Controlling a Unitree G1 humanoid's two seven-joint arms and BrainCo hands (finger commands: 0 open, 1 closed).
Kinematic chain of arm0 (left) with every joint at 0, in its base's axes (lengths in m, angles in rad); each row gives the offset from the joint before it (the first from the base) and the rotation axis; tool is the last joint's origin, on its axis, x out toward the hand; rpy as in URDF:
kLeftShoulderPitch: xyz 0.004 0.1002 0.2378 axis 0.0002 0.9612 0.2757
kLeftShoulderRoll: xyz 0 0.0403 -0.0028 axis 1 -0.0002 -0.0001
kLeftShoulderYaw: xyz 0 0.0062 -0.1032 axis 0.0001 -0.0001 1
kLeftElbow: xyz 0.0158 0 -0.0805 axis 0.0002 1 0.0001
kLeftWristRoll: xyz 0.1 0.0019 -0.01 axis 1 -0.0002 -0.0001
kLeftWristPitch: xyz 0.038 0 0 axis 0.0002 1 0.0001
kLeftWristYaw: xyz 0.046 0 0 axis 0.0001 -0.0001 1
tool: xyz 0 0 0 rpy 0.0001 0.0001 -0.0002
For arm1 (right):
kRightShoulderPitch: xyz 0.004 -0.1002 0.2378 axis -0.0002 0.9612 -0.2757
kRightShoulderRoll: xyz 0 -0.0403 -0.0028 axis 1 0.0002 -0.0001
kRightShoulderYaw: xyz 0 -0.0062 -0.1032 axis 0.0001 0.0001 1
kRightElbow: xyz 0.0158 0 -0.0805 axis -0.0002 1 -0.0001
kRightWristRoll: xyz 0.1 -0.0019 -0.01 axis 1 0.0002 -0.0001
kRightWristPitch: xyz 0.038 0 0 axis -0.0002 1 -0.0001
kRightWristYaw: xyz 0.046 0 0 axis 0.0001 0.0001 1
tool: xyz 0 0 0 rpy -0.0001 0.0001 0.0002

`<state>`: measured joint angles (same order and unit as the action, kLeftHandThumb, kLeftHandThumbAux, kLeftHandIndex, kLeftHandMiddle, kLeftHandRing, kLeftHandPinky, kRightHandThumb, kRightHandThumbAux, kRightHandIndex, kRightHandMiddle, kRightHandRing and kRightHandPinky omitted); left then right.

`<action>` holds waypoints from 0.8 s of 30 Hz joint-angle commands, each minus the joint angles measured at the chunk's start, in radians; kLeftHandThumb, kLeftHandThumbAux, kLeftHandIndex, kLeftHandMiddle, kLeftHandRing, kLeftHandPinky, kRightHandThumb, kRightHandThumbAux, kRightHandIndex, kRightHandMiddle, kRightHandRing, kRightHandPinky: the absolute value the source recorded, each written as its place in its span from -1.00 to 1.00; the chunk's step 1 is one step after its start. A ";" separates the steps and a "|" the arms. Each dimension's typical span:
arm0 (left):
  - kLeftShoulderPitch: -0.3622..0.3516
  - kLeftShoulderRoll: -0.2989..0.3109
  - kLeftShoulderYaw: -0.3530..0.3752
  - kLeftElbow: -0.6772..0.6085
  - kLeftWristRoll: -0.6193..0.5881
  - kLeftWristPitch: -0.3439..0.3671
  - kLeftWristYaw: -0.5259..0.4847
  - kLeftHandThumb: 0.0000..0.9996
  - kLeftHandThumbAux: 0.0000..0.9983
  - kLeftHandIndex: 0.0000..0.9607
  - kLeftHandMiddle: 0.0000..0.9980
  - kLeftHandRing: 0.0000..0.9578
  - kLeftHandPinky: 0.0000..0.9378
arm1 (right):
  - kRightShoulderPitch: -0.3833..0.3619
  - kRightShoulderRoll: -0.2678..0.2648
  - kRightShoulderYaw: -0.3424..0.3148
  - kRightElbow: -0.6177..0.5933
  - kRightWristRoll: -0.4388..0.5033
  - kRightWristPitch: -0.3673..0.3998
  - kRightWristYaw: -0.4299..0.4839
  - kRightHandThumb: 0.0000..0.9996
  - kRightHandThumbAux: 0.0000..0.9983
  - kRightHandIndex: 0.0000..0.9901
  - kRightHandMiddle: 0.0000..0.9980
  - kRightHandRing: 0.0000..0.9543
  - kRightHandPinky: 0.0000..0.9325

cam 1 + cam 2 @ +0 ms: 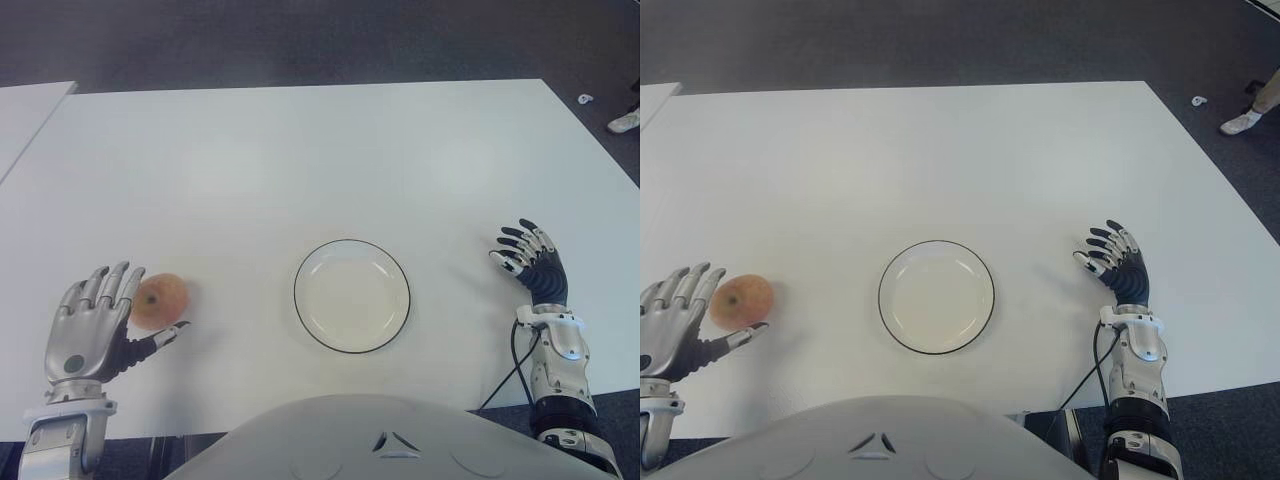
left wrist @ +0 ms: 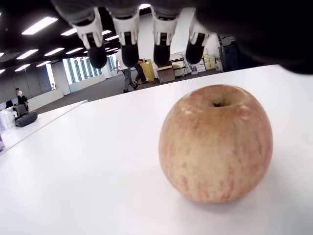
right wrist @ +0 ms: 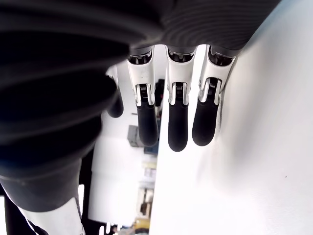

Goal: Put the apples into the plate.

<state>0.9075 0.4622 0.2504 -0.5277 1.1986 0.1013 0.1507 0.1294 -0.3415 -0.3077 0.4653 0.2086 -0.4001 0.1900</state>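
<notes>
Our left robot hand [image 1: 95,325] is spread open beside the apple [image 1: 159,301], holding nothing; the apple may roll off-grip. Right robot hand [image 1: 530,258] idles open right of the plate [image 1: 352,295].

Apple [image 1: 160,301] on table [image 1: 300,160], left of plate [image 1: 352,295]

Matt white table [image 1: 300,160], glossy white plate [image 1: 352,252] with dark rim, smooth waxy-skinned apple [image 2: 216,142], left hand [image 1: 92,325] silvery metallic, right hand [image 1: 528,258] black-and-white plastic-looking.
</notes>
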 commanded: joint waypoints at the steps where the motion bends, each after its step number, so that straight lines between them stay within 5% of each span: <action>1: -0.001 -0.010 -0.002 0.027 -0.002 -0.010 0.015 -0.49 -0.71 -1.00 -1.00 -1.00 -1.00 | 0.033 0.025 0.012 0.036 -0.005 0.093 0.002 -0.21 0.66 -0.72 -0.40 -0.34 -0.28; 24: -0.041 -0.018 -0.014 0.070 -0.006 -0.020 0.019 -0.49 -0.68 -0.98 -1.00 -1.00 -1.00 | 0.020 0.022 0.008 0.038 -0.005 0.125 -0.008 -0.21 0.61 -0.71 -0.40 -0.36 -0.32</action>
<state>0.8749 0.4514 0.2502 -0.4761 1.1973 0.0847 0.1651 0.1136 -0.3443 -0.3133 0.4519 0.2182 -0.3438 0.1764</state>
